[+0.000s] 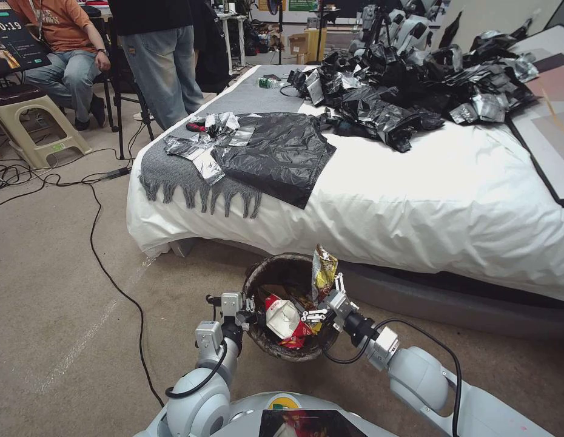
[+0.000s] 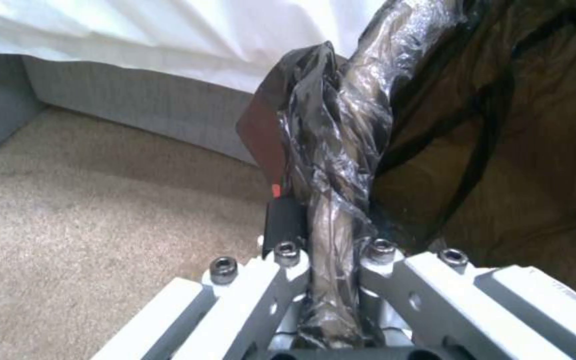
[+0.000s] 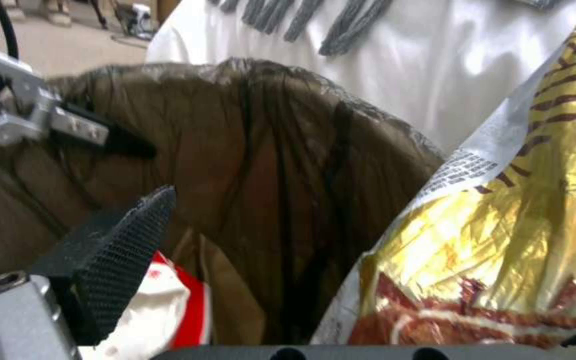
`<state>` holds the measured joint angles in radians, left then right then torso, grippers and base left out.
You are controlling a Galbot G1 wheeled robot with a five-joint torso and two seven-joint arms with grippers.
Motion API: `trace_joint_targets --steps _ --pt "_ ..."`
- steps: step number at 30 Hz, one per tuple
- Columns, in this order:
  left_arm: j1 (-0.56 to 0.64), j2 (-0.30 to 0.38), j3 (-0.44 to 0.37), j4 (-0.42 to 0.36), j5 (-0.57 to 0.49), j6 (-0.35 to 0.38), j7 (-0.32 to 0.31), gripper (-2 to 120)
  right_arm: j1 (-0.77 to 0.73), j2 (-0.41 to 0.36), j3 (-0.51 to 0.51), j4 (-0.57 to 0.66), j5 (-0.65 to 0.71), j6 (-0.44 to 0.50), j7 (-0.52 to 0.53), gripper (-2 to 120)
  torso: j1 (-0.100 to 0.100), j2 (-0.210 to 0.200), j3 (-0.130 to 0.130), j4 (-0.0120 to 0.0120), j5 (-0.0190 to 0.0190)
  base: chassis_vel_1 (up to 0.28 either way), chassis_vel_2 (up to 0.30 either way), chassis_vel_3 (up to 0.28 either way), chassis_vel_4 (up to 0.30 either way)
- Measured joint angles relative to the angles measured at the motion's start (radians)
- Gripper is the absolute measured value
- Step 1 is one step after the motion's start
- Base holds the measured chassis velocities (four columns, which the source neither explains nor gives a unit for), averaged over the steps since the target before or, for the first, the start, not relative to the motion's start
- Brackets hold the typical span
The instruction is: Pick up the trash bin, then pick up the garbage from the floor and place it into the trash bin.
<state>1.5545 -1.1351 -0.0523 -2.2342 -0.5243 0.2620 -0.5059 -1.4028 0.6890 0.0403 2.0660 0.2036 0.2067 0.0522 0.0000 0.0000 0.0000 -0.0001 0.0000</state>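
The trash bin point(image 1: 256, 280), lined with a dark bag, hangs tilted just above the carpet in front of the bed. My left gripper point(image 1: 244, 312) is shut on its left rim; in the left wrist view the fingers point(image 2: 288, 252) pinch the liner-wrapped rim point(image 2: 348, 140). A crushed red-and-white cup point(image 1: 285, 321) lies inside. My right gripper point(image 1: 327, 298) is open over the bin's right side. A yellow-gold snack wrapper point(image 1: 323, 270) stands upright by its upper finger. In the right wrist view the wrapper point(image 3: 501, 240) sits between the spread jaws, with one pad point(image 3: 125, 235) well clear of it and the cup point(image 3: 168, 300) below.
The bed point(image 1: 452, 200) with its white sheet stands right behind the bin, carrying crinkled black bags point(image 1: 409, 85) and a grey fringed throw point(image 1: 173, 173). A black cable point(image 1: 106, 267) crosses the carpet on the left. People and a plastic stool point(image 1: 27, 115) are at the far left.
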Motion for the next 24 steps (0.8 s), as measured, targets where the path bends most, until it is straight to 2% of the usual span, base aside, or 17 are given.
trace_joint_targets --steps 3,8,24 --pt "0.002 0.001 -0.002 -0.005 0.0 0.0 0.0 2 -0.011 -0.009 0.027 -0.001 -0.056 0.0 -0.009 100 0.0 0.0 0.0 0.0 0.0 0.0 0.0 0.0 0.0" --pt "0.005 0.003 -0.002 -0.01 0.001 0.0 0.0 2 -0.024 -0.021 0.093 0.002 -0.149 0.041 -0.08 100 0.0 0.0 0.0 0.0001 0.0001 0.0 0.0 0.0 0.0" --pt "0.018 -0.002 0.0 -0.015 0.015 0.0 0.0 2 -0.106 -0.051 0.17 0.153 -0.116 0.064 -0.066 100 0.0 0.0 0.0 0.0 0.0001 0.0 0.0 0.0 0.0"
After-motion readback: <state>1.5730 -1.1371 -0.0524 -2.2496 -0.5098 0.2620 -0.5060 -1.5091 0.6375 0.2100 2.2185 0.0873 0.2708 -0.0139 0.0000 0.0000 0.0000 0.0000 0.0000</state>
